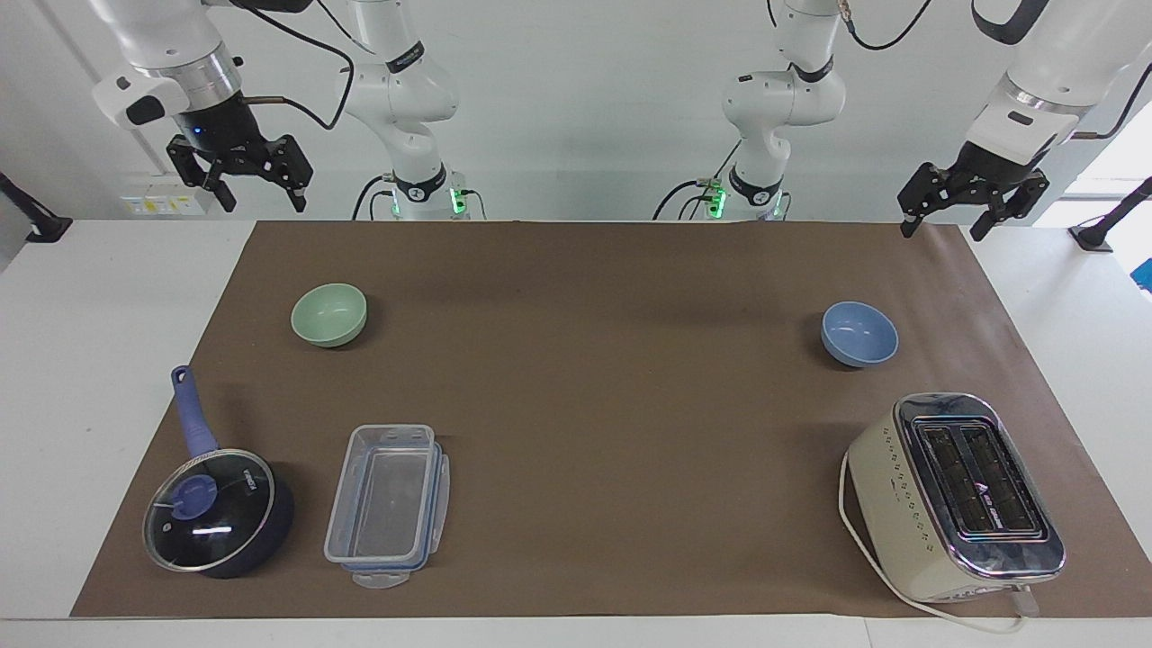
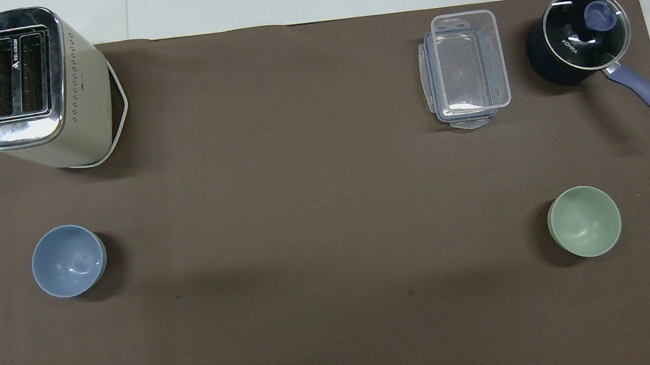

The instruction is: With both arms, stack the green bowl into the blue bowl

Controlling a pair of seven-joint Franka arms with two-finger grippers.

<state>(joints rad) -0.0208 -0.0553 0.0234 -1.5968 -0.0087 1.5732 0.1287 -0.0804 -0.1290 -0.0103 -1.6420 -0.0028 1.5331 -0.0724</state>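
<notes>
Surface: a white table point(image 1: 54, 360) under a brown mat point(image 1: 594, 405) that fills most of both views, with a white wall at the top of the facing view.
Green bowl: the green bowl point(image 1: 328, 314) sits upright and empty on the mat, left of centre in the facing view and lower right in the overhead view point(image 2: 584, 221). Nothing touches it.
Blue bowl: the blue bowl point(image 1: 859, 334) sits upright and empty, right of centre in the facing view and at the left in the overhead view point(image 2: 68, 260), well apart from the green bowl.
Right gripper: the right gripper point(image 1: 256, 196) hangs in the air at the upper left of the facing view, over the mat's corner, its fingers spread apart and holding nothing.
Left gripper: the left gripper point(image 1: 944, 223) hangs at the upper right of the facing view, over the mat's other top corner, fingers apart and empty.
Saucepan: a dark blue saucepan point(image 1: 219, 510) with a glass lid stands at the lower left of the facing view.
Container: a clear plastic container point(image 1: 389, 504) lies just beside the saucepan.
Toaster: a cream toaster point(image 1: 954, 495) stands at the lower right of the facing view, below the blue bowl.
</notes>
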